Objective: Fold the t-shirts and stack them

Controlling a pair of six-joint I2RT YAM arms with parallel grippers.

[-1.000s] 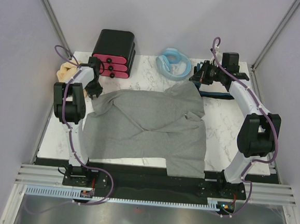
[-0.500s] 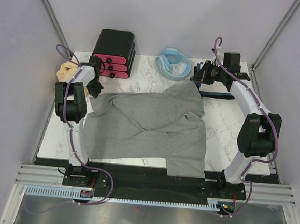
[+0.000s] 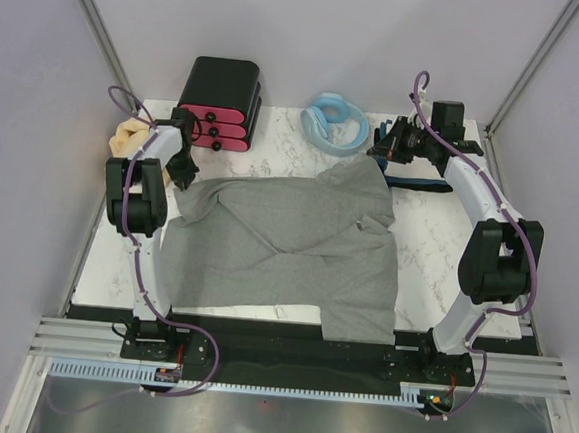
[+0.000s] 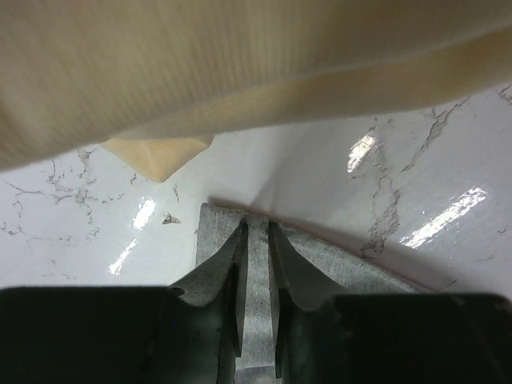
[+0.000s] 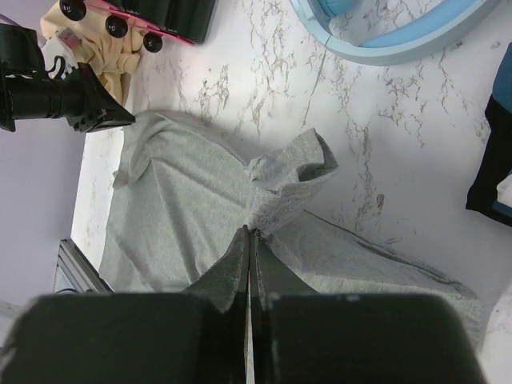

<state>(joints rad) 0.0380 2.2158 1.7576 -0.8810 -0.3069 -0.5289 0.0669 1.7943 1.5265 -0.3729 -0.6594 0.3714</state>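
Nearest the arm bases, the heather-grey t-shirt [image 3: 287, 246] lies spread over most of the marble counter [image 3: 437, 248], and its near right part hangs over the counter's front edge. The cloth is creased, with ridges running from the middle toward both far corners. At the far left corner the left gripper [image 3: 183, 173] is down on the shirt's edge; its wrist view shows the left gripper [image 4: 256, 228] with fingers narrowly apart and a strip of the grey cloth visible between them, the corner lying flat on the marble. At the far right corner the right gripper [image 3: 383, 152] has its fingers pressed together, and in its wrist view the right gripper [image 5: 249, 230] pinches a puckered fold of the grey cloth at its tips. Just beyond the left gripper a tan-yellow t-shirt [image 3: 125, 138] sits bunched at the counter's far left edge. By the right arm lies a dark navy t-shirt [image 3: 417, 183], only partly seen. Along the far edge stand a black box [image 3: 220, 106] with pink drawers and a pair of light-blue headphones.
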